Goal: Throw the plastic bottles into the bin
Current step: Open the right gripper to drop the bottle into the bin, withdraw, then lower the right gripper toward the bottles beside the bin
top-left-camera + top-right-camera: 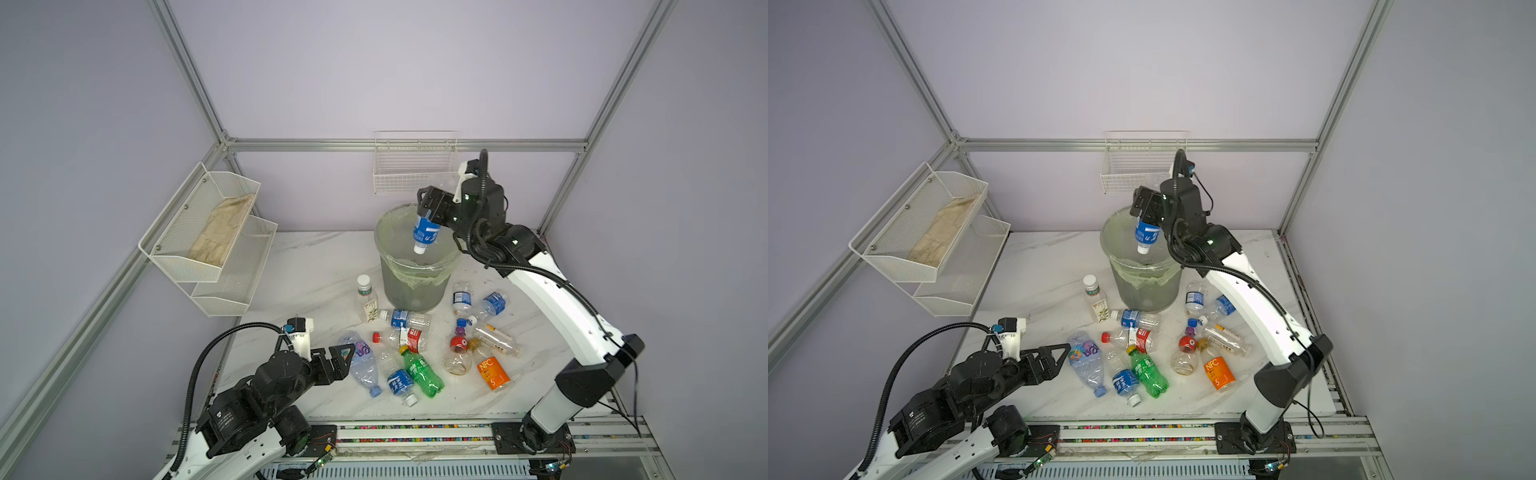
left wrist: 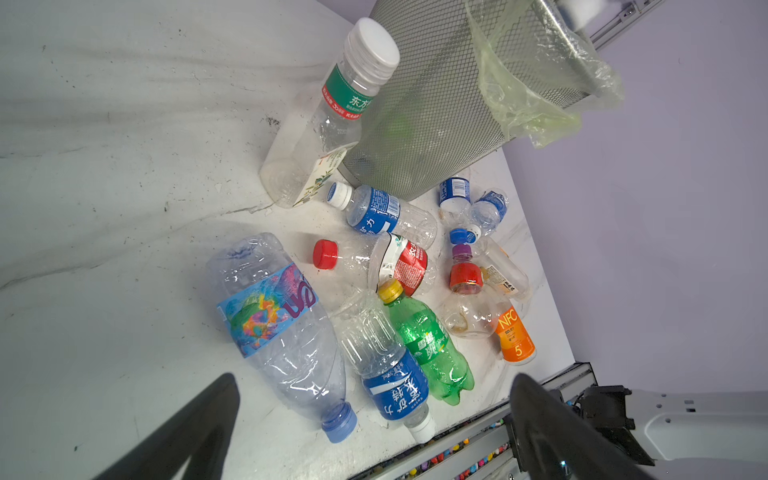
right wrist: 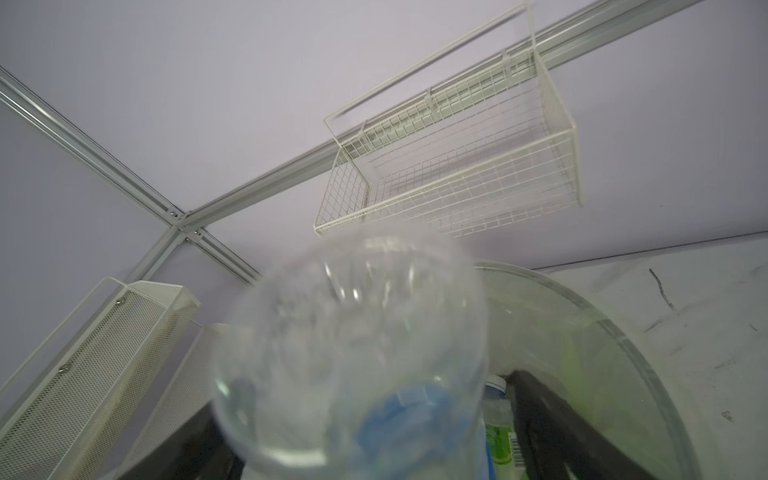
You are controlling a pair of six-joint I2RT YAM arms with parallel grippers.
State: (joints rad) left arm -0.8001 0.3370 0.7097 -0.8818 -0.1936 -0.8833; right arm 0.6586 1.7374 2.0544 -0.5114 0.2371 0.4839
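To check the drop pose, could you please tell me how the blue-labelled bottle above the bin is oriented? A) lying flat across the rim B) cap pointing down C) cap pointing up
B: in a top view the blue-labelled bottle is tilted steeply, with its white cap lowest, pointing into the open bin.

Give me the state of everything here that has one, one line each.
right gripper: open, above the bin.
blue-label bottle: cap down between its jaws, over the bin's mouth.
left gripper: open, holding nothing.
bin: upright, lined, a bottle visible inside.
white-capped bottle: standing beside the bin.
green bottle: capped, lying on the table.
wire basket: empty.
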